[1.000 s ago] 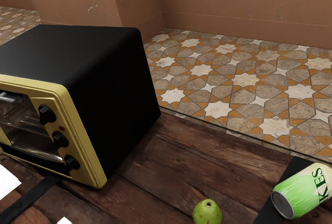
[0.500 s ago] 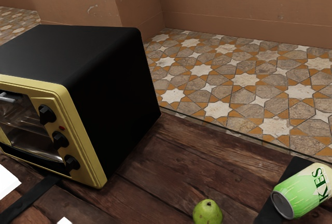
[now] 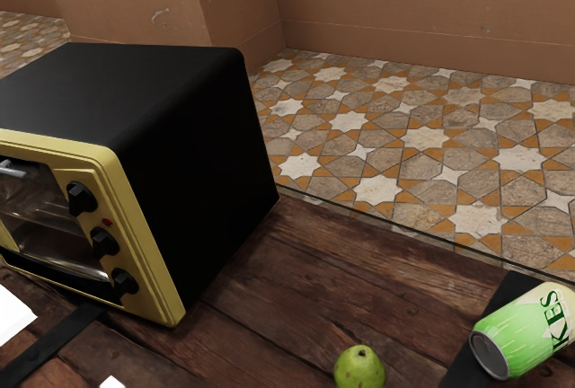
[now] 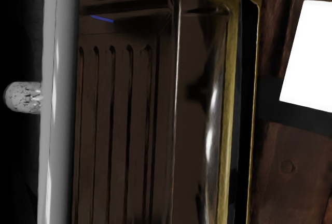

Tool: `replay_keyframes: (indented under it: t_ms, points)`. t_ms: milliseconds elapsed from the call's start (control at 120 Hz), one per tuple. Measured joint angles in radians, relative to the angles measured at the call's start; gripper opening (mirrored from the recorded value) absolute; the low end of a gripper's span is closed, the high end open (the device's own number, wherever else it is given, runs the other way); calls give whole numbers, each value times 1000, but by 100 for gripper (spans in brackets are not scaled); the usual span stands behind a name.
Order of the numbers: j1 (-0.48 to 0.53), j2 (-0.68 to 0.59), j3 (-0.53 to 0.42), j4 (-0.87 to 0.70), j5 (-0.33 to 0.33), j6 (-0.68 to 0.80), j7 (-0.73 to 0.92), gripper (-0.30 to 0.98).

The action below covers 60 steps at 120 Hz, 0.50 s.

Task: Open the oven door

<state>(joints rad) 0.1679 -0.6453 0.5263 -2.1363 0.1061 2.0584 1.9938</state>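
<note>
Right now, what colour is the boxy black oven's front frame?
The front frame of the black oven is golden yellow, clearest in the exterior view.

Exterior view alike, no visible change

Oven (image 3: 207,172) cut off at exterior view's left edge, can (image 3: 526,336) at right, pear (image 3: 359,368) at bottom

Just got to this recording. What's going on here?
A robot arm is at work on the toaster oven, whose door it is meant to open. The wrist camera is close to the silver handle, but whether the end effector has hold of it, I cannot tell. The door looks shut, as far as I can judge. A green pear and a drink can lie off to the oven's side.
</note>
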Motion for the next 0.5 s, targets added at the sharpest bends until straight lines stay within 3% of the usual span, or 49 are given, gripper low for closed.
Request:
replay_keyframes:
  t_ms: [425,450,500]
  points:
    - [7,-19,11,-40,0,-5,0,69]
    - [38,-69,13,-76,1,-14,1,67]
    - [260,-289,35,-157,2,-89,12,64]
